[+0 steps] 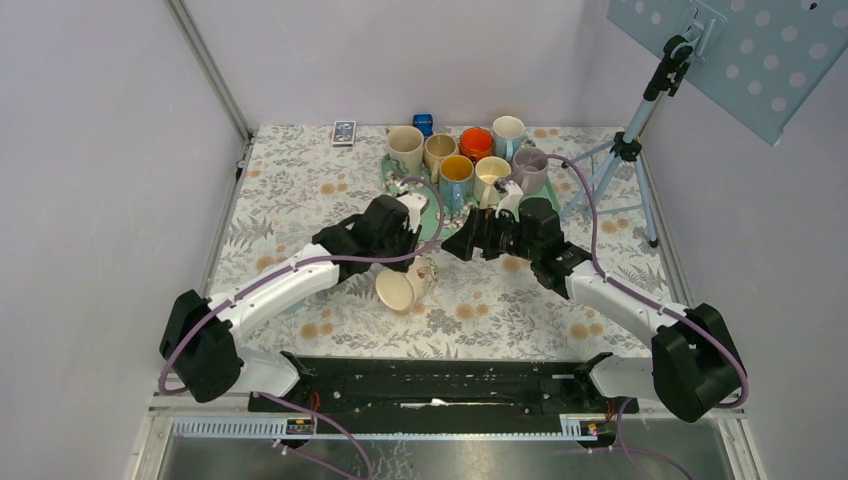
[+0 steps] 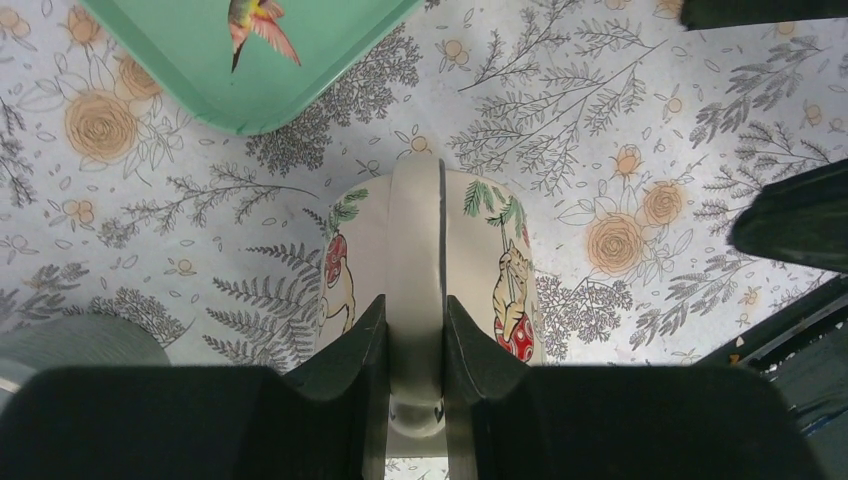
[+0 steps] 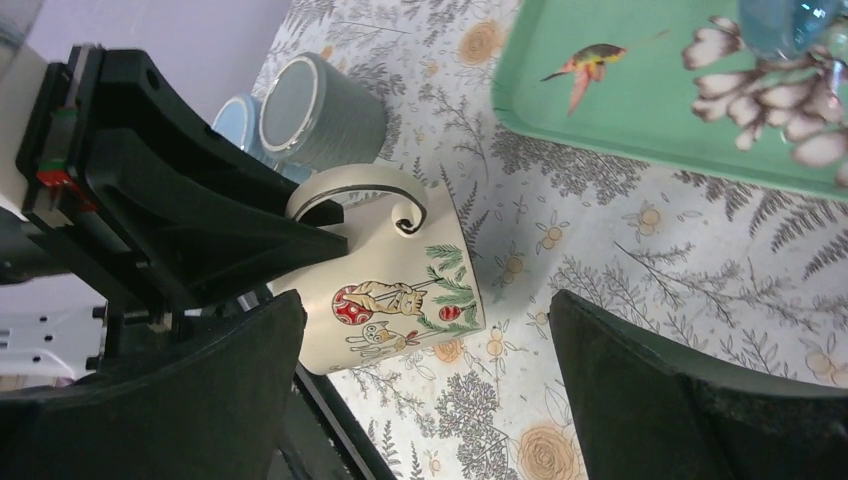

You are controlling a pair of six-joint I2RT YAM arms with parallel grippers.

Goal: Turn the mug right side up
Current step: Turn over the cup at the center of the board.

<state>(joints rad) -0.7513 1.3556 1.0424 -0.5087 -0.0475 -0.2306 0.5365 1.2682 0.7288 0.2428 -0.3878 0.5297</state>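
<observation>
The left fingers (image 2: 350,375) pinch nearly together while the right fingers (image 3: 680,395) stand spread wide.

Ten mugs (image 1: 476,142) are counted: seven clustered at one green tray (image 1: 386,172), one cartoon-printed mug (image 1: 400,288) and two others apart. Two robot arms (image 1: 280,285) and one tripod (image 1: 625,150) are pictured.

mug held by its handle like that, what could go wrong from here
The left pincer pinches only the thin handle, so the tilted mug could swivel or slip as it turns. The open right pincer and the green tray sit close, so a wide swing might clip them.
</observation>
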